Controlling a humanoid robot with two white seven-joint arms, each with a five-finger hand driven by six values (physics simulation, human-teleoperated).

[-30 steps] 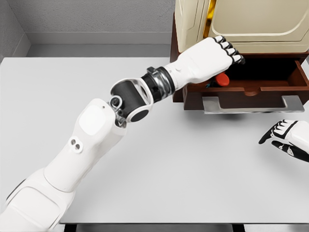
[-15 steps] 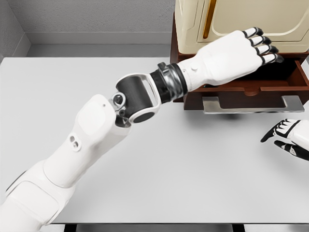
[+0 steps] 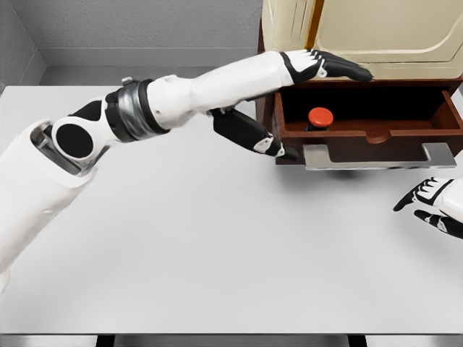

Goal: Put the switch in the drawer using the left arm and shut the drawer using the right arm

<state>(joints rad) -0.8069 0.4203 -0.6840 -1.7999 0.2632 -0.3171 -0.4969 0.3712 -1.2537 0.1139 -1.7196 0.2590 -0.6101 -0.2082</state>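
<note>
**Switch in drawer, drawer open, left hand empty**

Switch (image 3: pixel 319 118), red button cap on a dark base, sits upright inside the open drawer (image 3: pixel 376 134), left half of the compartment, near the front wall. Nothing is touching it.

Drawer is pulled out from the dark brown cabinet (image 3: pixel 266 130). Flat metal handle (image 3: pixel 378 156) sticks out from the drawer front, over the table (image 3: pixel 217 246).

Left hand (image 3: pixel 289 101) is spread wide and holds nothing: fingers (image 3: pixel 340 67) are stretched out flat above the drawer's back left corner, along the bottom edge of the cream appliance (image 3: pixel 376 36) on top of the cabinet. Thumb (image 3: pixel 249 134) points down and right, its tip just beside the left end of the handle; contact unclear. Left arm crosses the table from the lower left.

Right hand (image 3: pixel 434 206) is at the right edge, low over the table, well apart from the drawer, partly cropped. Visible fingers look loosely extended, with nothing in them.
</note>
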